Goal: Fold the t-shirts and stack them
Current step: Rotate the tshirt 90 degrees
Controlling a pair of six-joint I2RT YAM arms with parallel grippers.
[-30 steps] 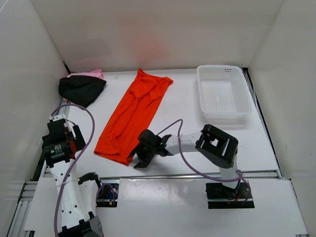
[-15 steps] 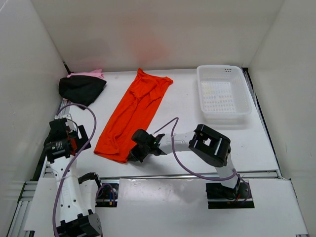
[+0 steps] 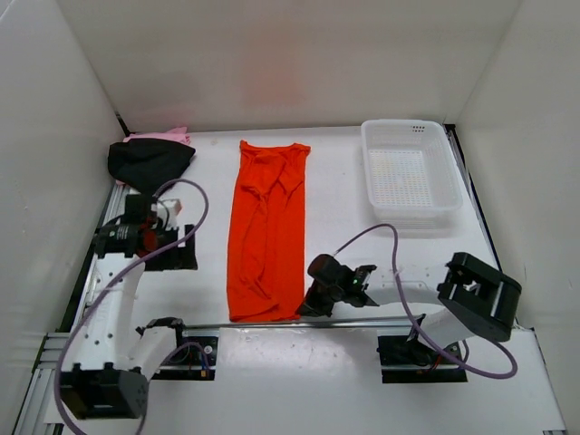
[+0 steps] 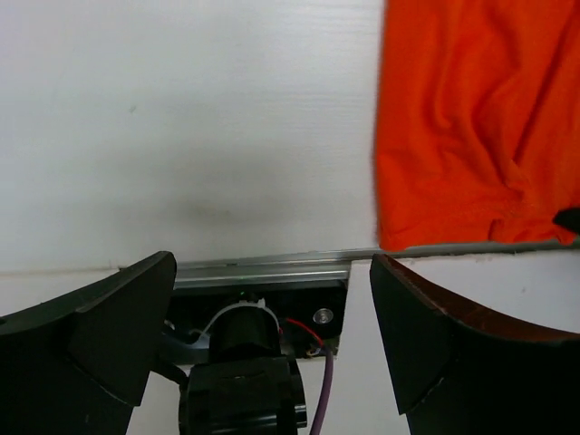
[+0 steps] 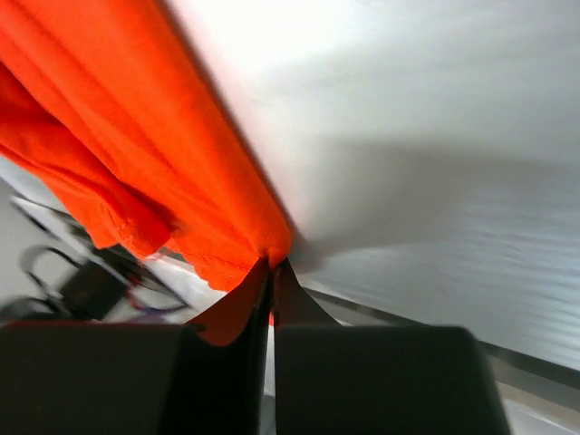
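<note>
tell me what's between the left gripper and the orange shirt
Only bare white table lies between the open left gripper and the orange shirt. The top view shows that gap clearly.

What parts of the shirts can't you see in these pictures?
- Pink t-shirt: in the top view, the black t-shirt covers most of it; only an edge shows.
- Orange t-shirt: the left wrist view cuts it off at the right edge; the right wrist view is blurred and cuts it off at the top and left.
- Its near corner: pinched inside the shut right end effector, so how much cloth is caught stays hidden.
</note>
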